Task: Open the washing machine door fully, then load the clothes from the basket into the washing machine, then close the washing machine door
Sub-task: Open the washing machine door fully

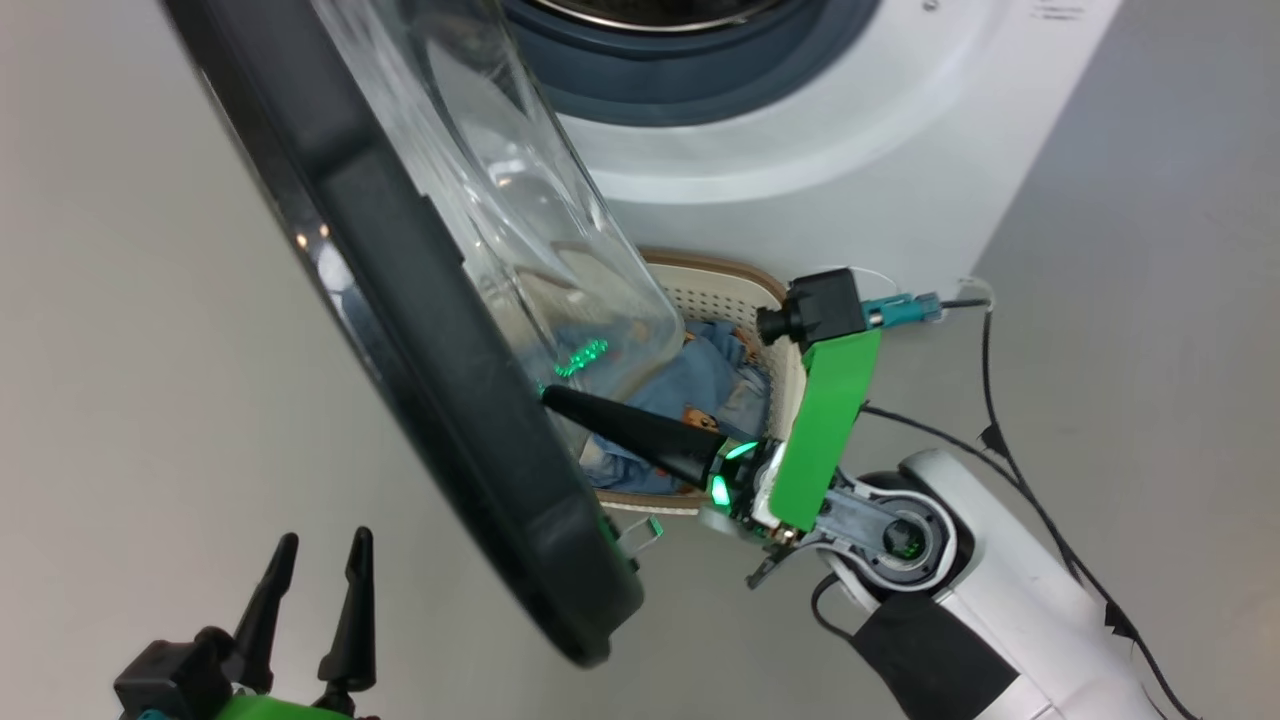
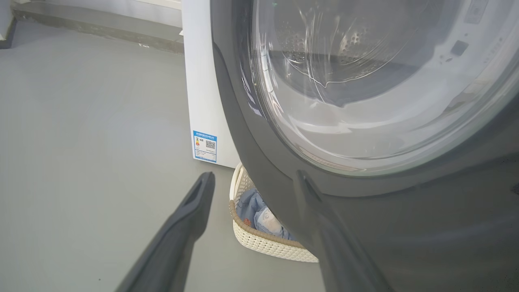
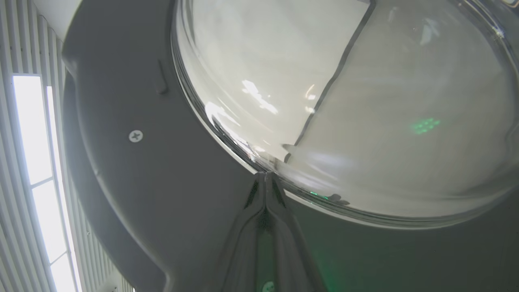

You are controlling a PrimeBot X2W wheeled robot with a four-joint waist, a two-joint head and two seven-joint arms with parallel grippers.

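Though ajar, glossy black-rimmed door [image 1: 420, 330]

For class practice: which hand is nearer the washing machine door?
Right. The right hand touches the washing machine door on its inner rim; the left hand hangs apart outside.

You have a smooth, matte grey floor [image 1: 120, 300] all around, evenly lit, with only soft shadows on it. In the left wrist view it runs back to a low grey ledge [image 2: 101, 28] at the foot of a white wall [image 2: 121, 3]. In the right wrist view, pale slatted panelling [image 3: 6, 121] frames a long, bright light panel [image 3: 32, 129].
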